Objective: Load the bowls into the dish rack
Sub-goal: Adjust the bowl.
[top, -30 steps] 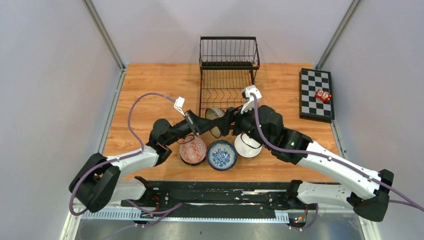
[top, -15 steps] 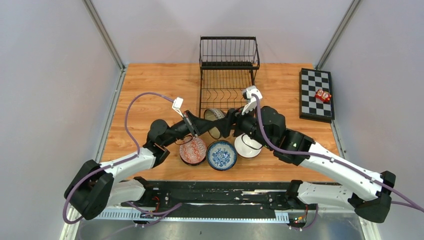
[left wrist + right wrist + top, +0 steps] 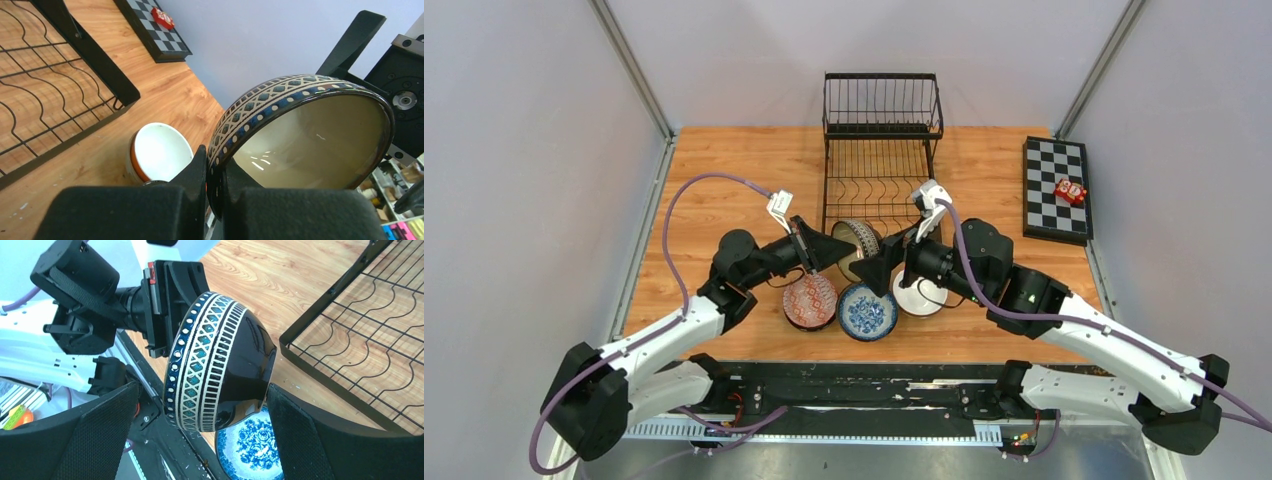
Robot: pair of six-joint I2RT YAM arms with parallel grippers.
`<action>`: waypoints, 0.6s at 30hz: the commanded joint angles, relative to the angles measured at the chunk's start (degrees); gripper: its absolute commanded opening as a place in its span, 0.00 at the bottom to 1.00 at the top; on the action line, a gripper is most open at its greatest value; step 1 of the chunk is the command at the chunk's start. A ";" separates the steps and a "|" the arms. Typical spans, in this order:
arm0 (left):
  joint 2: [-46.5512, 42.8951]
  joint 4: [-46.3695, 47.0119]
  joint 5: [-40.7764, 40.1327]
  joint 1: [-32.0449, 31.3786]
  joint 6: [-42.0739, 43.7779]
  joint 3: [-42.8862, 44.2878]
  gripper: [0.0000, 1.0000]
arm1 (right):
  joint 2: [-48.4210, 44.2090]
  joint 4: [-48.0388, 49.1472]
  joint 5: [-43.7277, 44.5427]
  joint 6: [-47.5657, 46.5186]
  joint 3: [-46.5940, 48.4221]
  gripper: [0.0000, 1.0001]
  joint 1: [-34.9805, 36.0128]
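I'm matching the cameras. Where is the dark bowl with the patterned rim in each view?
Top external: patterned bowl at centre, by the dish rack's near edge.
Left wrist: bowl fills the right half, rack upper left.
Right wrist: bowl at centre, rack upper right.
Shared landmark: the dish rack.

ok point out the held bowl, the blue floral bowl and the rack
held bowl [image 3: 220, 365], right wrist view, dark outer wall
blue floral bowl [image 3: 867, 311], top view, inside centre
rack [image 3: 883, 131], top view, basket's front rail

A robot lab cell: grey panels [image 3: 534, 150] enclose the wooden table [image 3: 734, 170].
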 commanded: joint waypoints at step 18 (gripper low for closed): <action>-6.31 -14.09 2.20 0.31 12.85 9.95 0.00 | -1.14 3.21 -7.35 0.27 -2.92 0.95 0.30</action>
